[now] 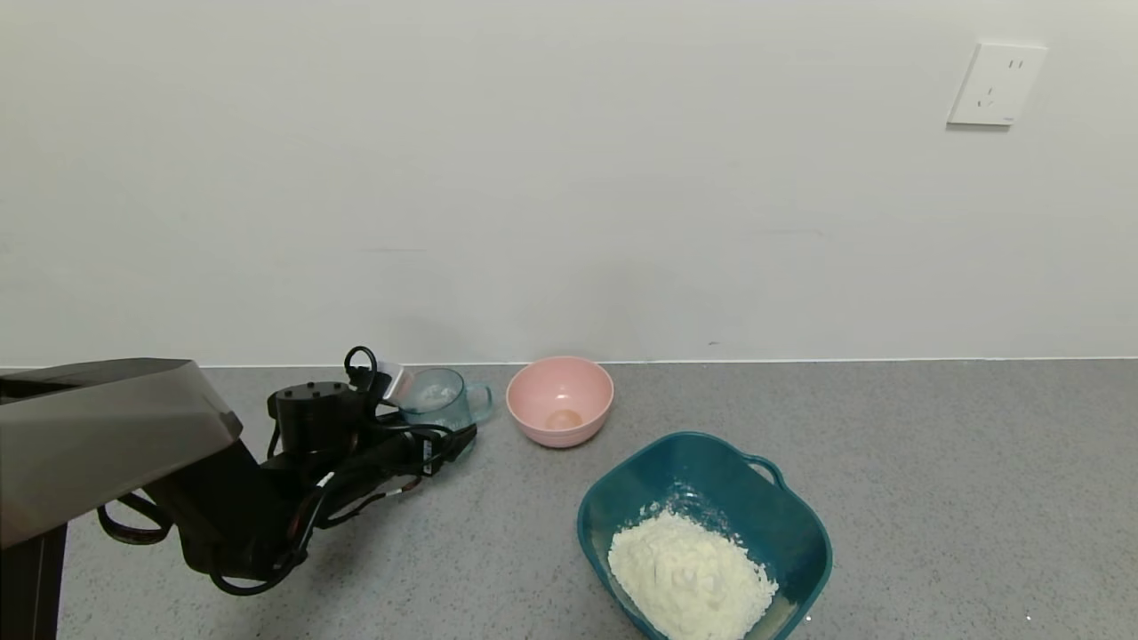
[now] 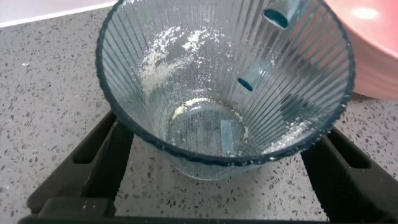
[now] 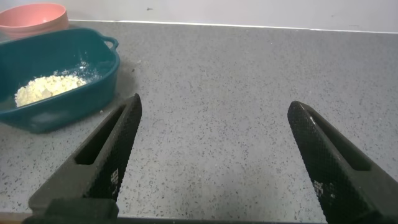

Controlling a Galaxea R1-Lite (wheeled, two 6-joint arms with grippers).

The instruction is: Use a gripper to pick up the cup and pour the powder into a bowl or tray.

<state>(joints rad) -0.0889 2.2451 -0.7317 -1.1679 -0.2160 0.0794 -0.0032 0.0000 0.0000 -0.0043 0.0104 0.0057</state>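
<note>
Cup (image 2: 224, 93) between spread left claw (image 2: 217, 168)

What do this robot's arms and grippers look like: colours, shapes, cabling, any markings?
The left arm is black, with a grey-brown shell on its upper section, a cylindrical wrist with bolt heads on its cap, looping black cables and a small silver-white block. The left gripper has flat black fingers with slotted sides. The right gripper has black, finely textured tapered fingers with small white markings.

Open grey counter (image 1: 933, 462) lies right of the teal basin (image 1: 800, 524). On the far left, the cup (image 1: 440, 400) and pink bowl (image 1: 560, 400) stand just beside each other.
</note>
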